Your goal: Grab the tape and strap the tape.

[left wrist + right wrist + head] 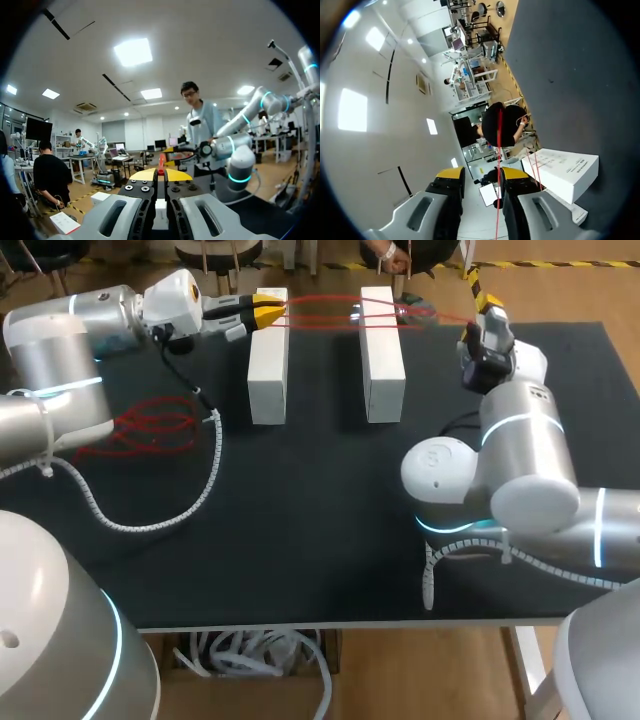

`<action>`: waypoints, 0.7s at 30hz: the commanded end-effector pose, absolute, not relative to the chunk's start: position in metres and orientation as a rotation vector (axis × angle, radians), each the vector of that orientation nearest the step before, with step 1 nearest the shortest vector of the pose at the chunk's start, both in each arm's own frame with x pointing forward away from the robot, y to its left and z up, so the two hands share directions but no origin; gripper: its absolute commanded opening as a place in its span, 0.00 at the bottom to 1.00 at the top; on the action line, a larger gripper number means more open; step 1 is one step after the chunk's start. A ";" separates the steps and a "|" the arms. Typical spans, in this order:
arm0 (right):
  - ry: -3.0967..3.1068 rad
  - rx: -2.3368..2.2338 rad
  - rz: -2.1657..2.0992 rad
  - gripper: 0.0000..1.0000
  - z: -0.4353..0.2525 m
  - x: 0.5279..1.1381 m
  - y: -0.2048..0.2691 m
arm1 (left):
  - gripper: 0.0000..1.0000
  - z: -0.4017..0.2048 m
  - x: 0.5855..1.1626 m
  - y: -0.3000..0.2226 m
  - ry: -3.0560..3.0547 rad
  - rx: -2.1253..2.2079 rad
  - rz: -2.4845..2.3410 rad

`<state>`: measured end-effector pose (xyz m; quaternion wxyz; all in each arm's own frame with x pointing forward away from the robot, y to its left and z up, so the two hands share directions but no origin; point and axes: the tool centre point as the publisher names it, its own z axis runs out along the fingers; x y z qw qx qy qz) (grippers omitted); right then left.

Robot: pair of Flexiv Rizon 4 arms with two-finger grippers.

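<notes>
Across the black counter (300, 520), the red tape (325, 308) already stretches over both white blocks (268, 360). Our left hand (268, 312) pinches one end. Our right hand (487, 303) stands parted, a strand running between its fingers. We judge the strapping unfinished.

a black-topped desk (300, 550) with a pale front edge stands on a tan floor (570, 295); a yellow-and-black stripe (560, 264) runs beyond its far edge. white ceiling (200, 45) with bright square panel lights (133, 51).
</notes>
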<state>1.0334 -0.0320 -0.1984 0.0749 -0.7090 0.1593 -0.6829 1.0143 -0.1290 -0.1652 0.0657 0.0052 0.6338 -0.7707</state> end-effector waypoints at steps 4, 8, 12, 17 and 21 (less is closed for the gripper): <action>0.459 -2.149 -2.041 0.29 -0.199 1.032 -0.034 | 0.00 -0.166 1.014 -0.129 1.910 0.016 -2.325; 0.451 -2.153 -2.041 0.30 -0.201 1.030 -0.034 | 0.00 -0.166 1.014 -0.129 1.910 0.016 -2.325; 0.443 -2.155 -2.039 0.29 -0.201 1.028 -0.034 | 0.00 -0.166 1.014 -0.129 1.910 0.016 -2.325; 0.436 -2.157 -2.037 0.08 -0.202 1.026 -0.034 | 0.00 -0.166 1.014 -0.129 1.910 0.016 -2.325; 0.433 -2.156 -2.037 0.07 -0.202 1.025 -0.033 | 0.00 -0.166 1.014 -0.129 1.910 0.016 -2.325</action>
